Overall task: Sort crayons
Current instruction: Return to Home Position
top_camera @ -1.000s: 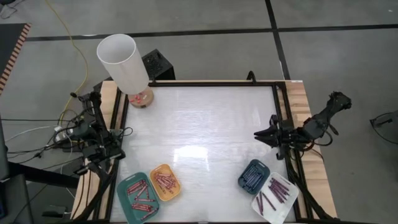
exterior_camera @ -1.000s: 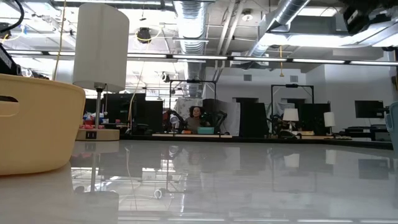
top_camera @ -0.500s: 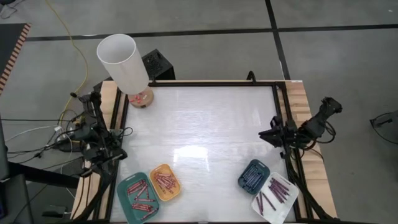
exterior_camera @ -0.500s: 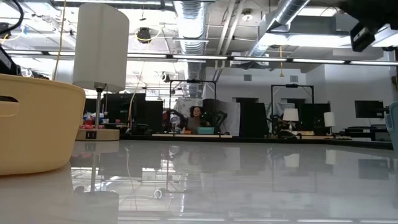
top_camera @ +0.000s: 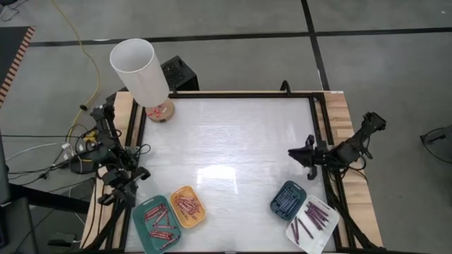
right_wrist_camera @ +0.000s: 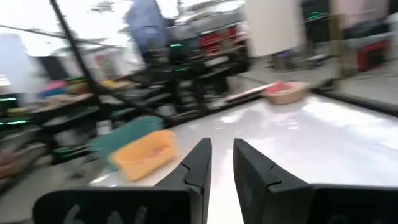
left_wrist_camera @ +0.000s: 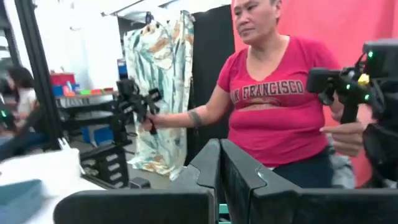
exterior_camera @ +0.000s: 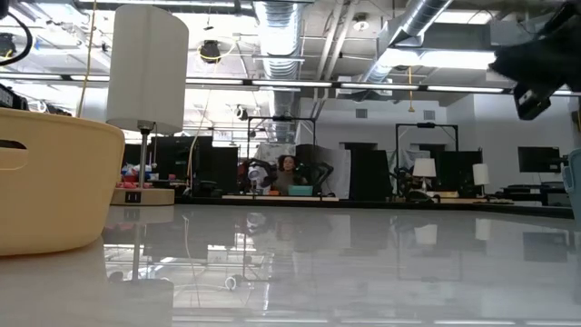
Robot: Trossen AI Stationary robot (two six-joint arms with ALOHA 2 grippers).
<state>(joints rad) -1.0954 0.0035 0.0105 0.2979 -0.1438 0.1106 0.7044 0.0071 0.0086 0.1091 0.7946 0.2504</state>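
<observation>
The crayons lie sorted in four small trays near the table's near edge: red ones in the teal tray (top_camera: 157,222), pink-red ones in the yellow tray (top_camera: 187,207), dark ones in the dark-blue tray (top_camera: 287,199) and purple ones in the white tray (top_camera: 311,221). My left gripper (top_camera: 120,192) is off the table's left side, beside the teal tray, shut and empty (left_wrist_camera: 220,163). My right gripper (top_camera: 295,153) hovers over the table's right part, pointing left, above and beyond the dark-blue tray. Its fingers are a little apart and empty (right_wrist_camera: 222,163).
A lamp with a white shade (top_camera: 141,70) stands at the table's far left corner. A black frame (top_camera: 319,127) runs along the table's edges. A person in a red shirt (left_wrist_camera: 280,99) stands on the table's near side. The table's bare middle (top_camera: 226,148) lies between the arms.
My left arm has swung toward the table's near edge, closer to the teal tray. My right arm has come down lower over the table's right side. The crayons and trays have stayed where they were.
</observation>
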